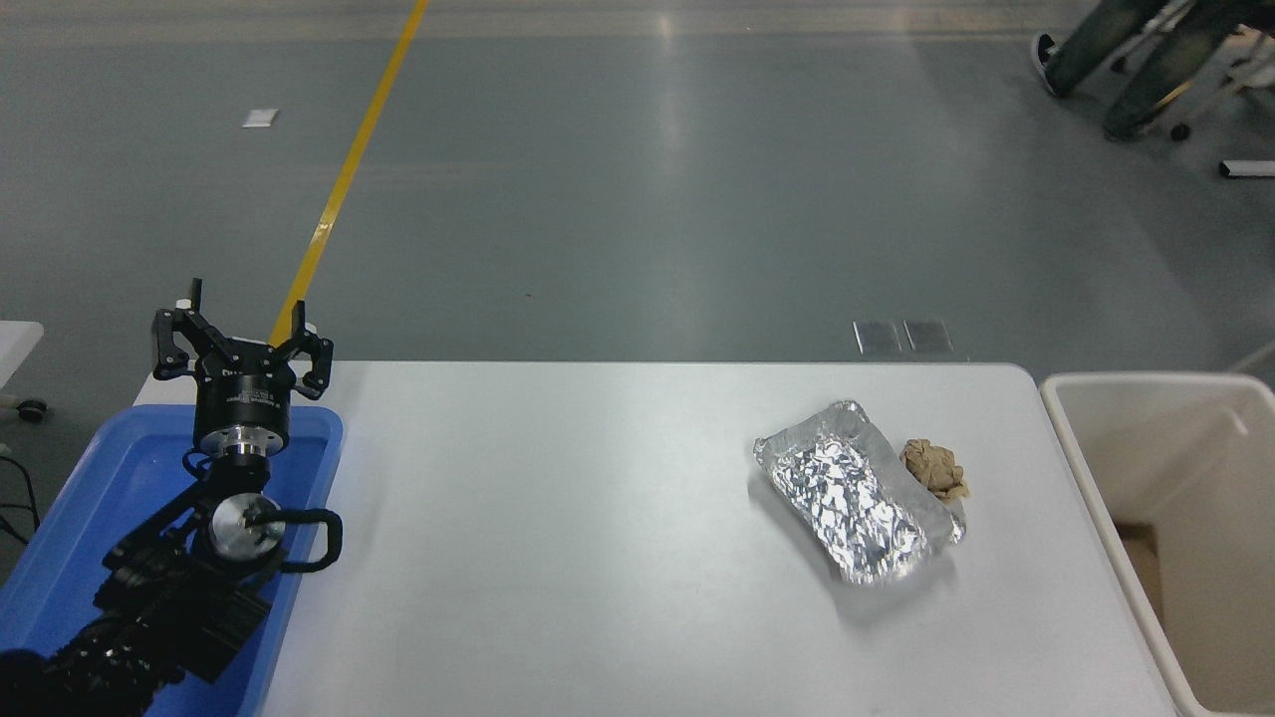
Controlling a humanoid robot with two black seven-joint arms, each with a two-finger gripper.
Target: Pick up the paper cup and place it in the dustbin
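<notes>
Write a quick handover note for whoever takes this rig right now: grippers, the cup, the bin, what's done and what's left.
Left gripper: parked over the blue tray, jaws open, empty.
Right gripper: out of view.
Cup: not visible, neither on the table nor in the visible part of the bin.
Foil tray and paper ball lie on the table near the bin.
Done: cup off the table.
Left: confirm it went in the bin.

a foil tray [859,491] lies on the white table [558,558] toward the right, a crumpled brown paper ball [934,468] touching its right side. a blue tray [90,498] sits at the left edge.
</notes>
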